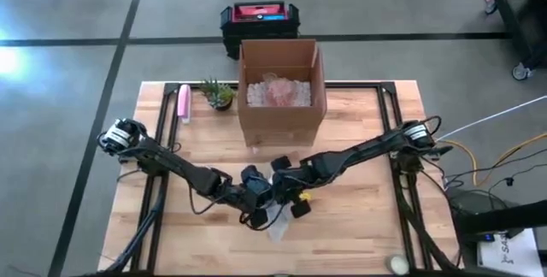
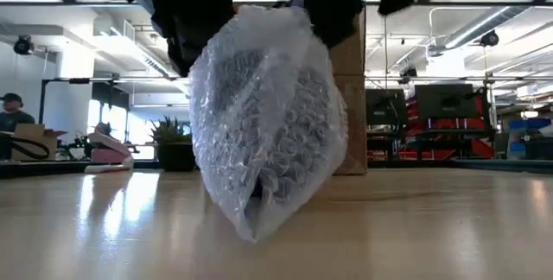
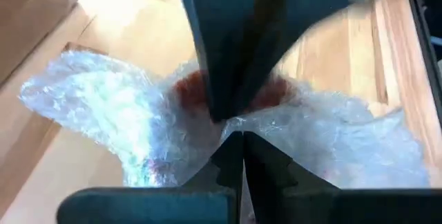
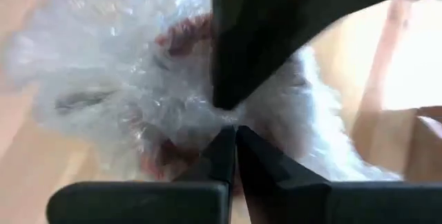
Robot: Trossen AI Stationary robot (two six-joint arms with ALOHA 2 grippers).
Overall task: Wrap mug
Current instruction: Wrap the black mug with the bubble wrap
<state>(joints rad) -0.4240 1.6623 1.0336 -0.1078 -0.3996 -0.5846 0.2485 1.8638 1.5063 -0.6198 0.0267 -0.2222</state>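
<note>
Mug [image 3: 190, 89], red and mostly hidden inside a bundle of bubble wrap [image 2: 263, 116], hangs at the lower centre of the high view, just under the two tools that meet there. The left tool [image 1: 255, 198] comes in from the left edge of that frame, the right tool [image 1: 295, 193] from the right. Each wrist view shows its own fingers pressed together on a gathered fold of the wrap, with the other arm's fingers pinching right beside them. In the low view the bundle dangles from both tools, its bottom tip close above the wooden counter [image 1: 359, 217]. A cardboard box [image 1: 282, 89] stands behind, at upper centre, well apart.
</note>
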